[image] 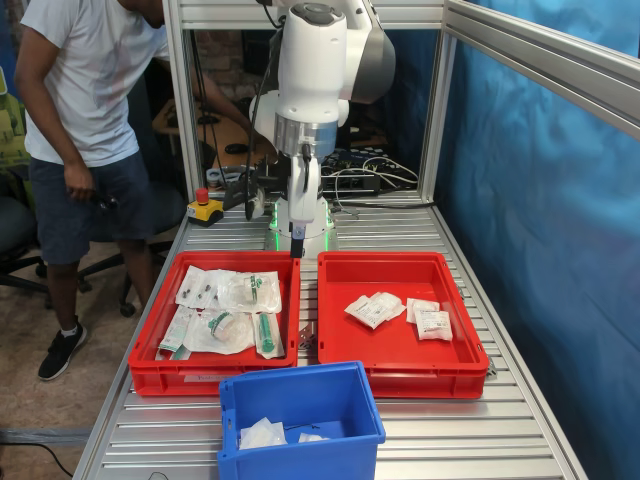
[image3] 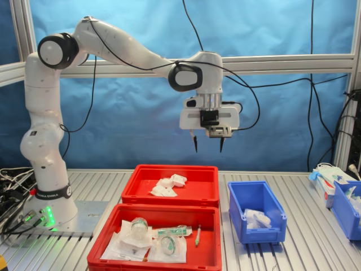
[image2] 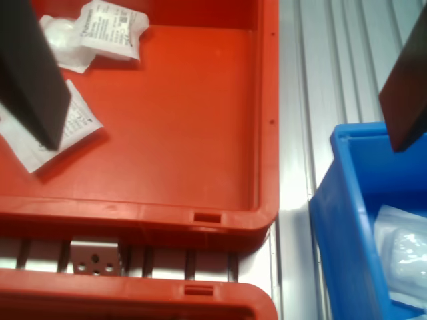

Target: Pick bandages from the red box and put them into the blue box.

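Observation:
The red box (image: pixel 420 378) lies on the first exterior view's right, with several white bandages (image: pixel 375 308) on its floor. It is the rear tray in the second exterior view (image3: pixel 169 200), where the bandages (image3: pixel 169 185) show too. The blue box (image: pixel 300 460) stands in front of both trays and holds a few white packets (image: pixel 262 433); it shows in the second exterior view (image3: pixel 259 234). My gripper (image3: pixel 207 148) hangs open and empty high above the gap between the red box and the blue box. In the wrist view the gripper (image2: pixel 225 141) spans the red box's rim (image2: pixel 133 217), bandages (image2: pixel 107 27) and the blue box (image2: pixel 347 200).
A second red tray (image: pixel 200 378) with green-printed pouches and syringes lies beside the first. A person (image: pixel 90 100) stands at the first exterior view's left, near a red stop button (image: pixel 205 208). Another blue bin (image3: pixel 347 203) and a carton (image3: pixel 330 175) stand at the second exterior view's right.

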